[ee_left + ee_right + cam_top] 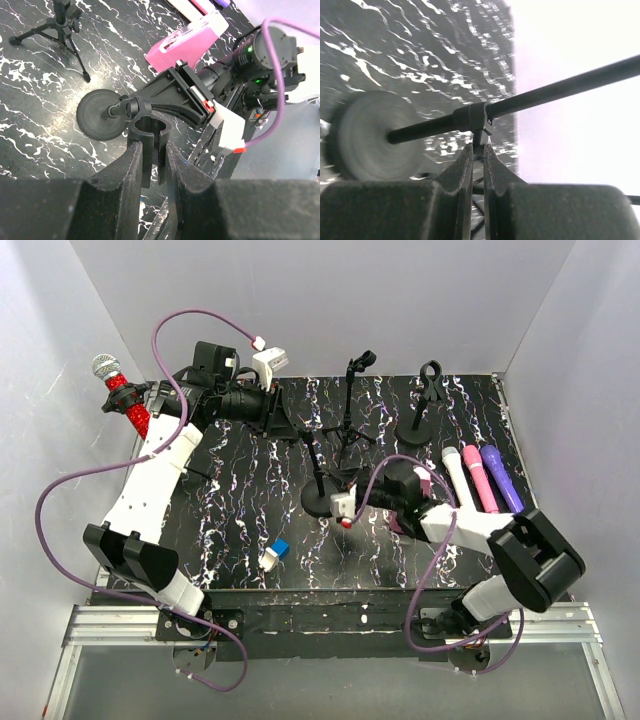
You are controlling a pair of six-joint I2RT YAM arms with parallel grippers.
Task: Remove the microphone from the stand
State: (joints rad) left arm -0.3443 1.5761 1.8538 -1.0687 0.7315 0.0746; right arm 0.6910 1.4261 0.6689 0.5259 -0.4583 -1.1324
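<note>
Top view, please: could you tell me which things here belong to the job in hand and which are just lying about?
Job: round-base stand, held by the left fingers at its clip; possibly the red microphone, clipped far left, untouched.

Lying about: white microphone; pink microphone; purple microphone; tripod stand; empty clip stand; blue-and-white block.

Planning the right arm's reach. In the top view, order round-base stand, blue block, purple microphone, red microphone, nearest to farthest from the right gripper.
1. round-base stand, at the right gripper
2. blue block, near-left
3. purple microphone, right
4. red microphone, far left
</note>
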